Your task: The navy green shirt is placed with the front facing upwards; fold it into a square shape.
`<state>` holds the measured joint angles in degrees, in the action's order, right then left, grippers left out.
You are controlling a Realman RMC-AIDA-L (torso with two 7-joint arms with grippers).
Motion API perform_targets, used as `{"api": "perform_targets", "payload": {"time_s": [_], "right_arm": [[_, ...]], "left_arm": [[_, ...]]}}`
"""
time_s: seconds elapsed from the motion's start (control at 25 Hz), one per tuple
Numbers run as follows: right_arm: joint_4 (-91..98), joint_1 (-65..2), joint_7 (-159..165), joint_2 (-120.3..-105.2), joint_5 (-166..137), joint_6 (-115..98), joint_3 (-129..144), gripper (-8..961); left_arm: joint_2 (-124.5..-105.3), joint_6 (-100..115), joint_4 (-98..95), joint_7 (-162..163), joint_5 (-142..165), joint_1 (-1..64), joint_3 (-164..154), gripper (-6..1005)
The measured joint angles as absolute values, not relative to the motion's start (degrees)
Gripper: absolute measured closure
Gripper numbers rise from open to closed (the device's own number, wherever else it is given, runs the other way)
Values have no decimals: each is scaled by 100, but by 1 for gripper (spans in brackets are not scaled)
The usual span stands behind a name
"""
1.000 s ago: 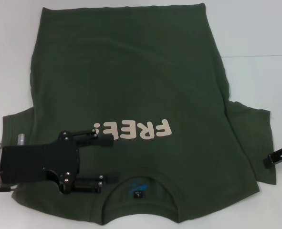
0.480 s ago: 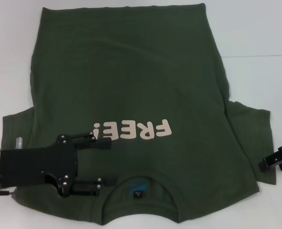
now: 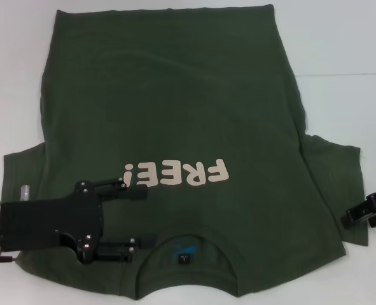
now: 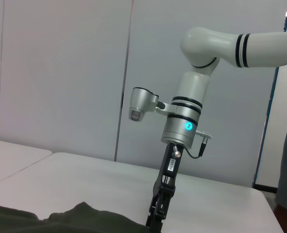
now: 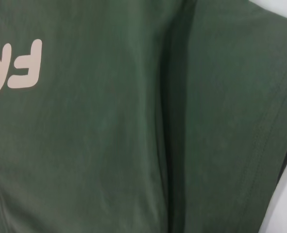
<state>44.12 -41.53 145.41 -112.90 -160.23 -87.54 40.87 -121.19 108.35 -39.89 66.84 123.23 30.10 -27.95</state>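
Observation:
The navy green shirt (image 3: 175, 108) lies flat on the white table (image 3: 340, 44), front up, with its pale "FREE!" print (image 3: 178, 173) and its collar (image 3: 186, 254) at the near edge. My left gripper (image 3: 148, 217) hovers open over the shirt's near left shoulder, fingers pointing toward the collar, nothing between them. My right gripper (image 3: 368, 211) sits at the outer edge of the right sleeve (image 3: 337, 171). The left wrist view shows the right gripper (image 4: 159, 208) pointing down at the shirt's edge (image 4: 65, 221). The right wrist view looks straight down on the sleeve seam (image 5: 175, 121).
White table surface surrounds the shirt on the far, left and right sides. A seam in the tabletop (image 3: 347, 74) runs across at the right. A pale wall stands behind the right arm (image 4: 192, 97) in the left wrist view.
My left gripper has barely moved. My right gripper has shifted nearer and a little inward along the right sleeve's edge.

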Motion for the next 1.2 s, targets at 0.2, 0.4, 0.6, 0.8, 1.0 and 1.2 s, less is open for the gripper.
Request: {"api": "perform_targets", "payload": {"time_s": [0.2, 0.4, 0.6, 0.8, 1.0, 1.2], "right_arm": [[4388, -4184, 14618, -11234, -16023, -8778, 4087, 228], [4384, -4217, 14737, -11169, -16023, -8857, 4135, 229], [4326, -4227, 14813, -11148, -16022, -8885, 4206, 229], [4234, -4239, 14861, -11136, -16022, -8866, 4229, 229], [4183, -4254, 14863, -11135, -16022, -8849, 4237, 229], [4163, -4265, 14869, -11157, -16022, -8828, 4237, 228]], "left_arm": [[-12120, 10835, -3982, 6680, 12323, 3002, -2795, 172], [-12120, 10835, -3981, 6679, 12323, 3003, -2795, 172], [-12129, 10834, -3981, 6664, 12322, 3005, -2795, 172], [-12130, 10820, -3981, 6616, 12322, 3003, -2795, 172], [-12138, 10783, -3927, 6590, 12322, 3000, -2795, 171], [-12138, 10776, -3917, 6583, 12323, 2997, -2795, 171]]}}
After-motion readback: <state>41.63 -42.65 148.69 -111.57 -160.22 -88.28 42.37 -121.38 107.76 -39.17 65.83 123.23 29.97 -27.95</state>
